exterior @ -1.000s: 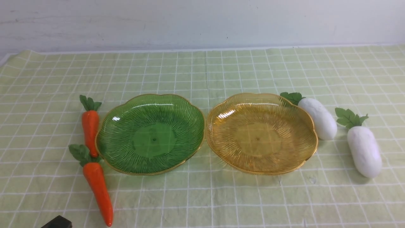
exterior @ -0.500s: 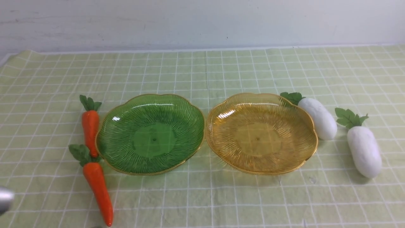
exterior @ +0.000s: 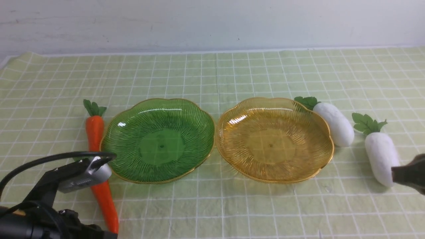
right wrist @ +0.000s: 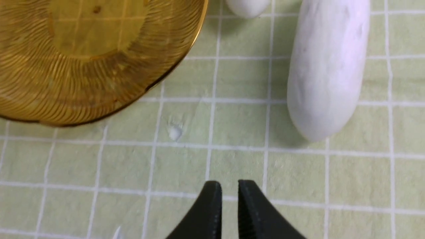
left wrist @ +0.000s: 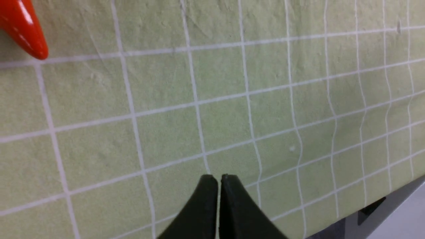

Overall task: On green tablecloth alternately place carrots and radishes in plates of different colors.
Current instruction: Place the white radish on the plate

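Observation:
The green tablecloth (exterior: 212,76) bears a green plate (exterior: 159,146) and an amber plate (exterior: 272,142) side by side, both empty. One carrot (exterior: 94,131) lies left of the green plate. The other carrot (exterior: 106,202) lies nearer, its leaves hidden behind my left arm (exterior: 66,179). Its tip (left wrist: 23,30) shows in the left wrist view, well away from my left gripper (left wrist: 217,177), which is shut and empty. One radish (exterior: 335,123) touches the amber plate's right rim. The other radish (exterior: 381,157) lies further right. My right gripper (right wrist: 229,184), slightly open and empty, is over bare cloth short of this radish (right wrist: 327,73).
The table's front edge (left wrist: 382,202) shows close to my left gripper. The dark right gripper body (exterior: 410,174) juts in from the right edge, overlapping the outer radish's near end. A pale wall stands behind the table. The amber plate's rim (right wrist: 172,66) lies beside my right gripper's path.
My left arm has come into the front view at the bottom left and now covers the near carrot's leaves. My right gripper has come in from the right edge beside the outer radish.

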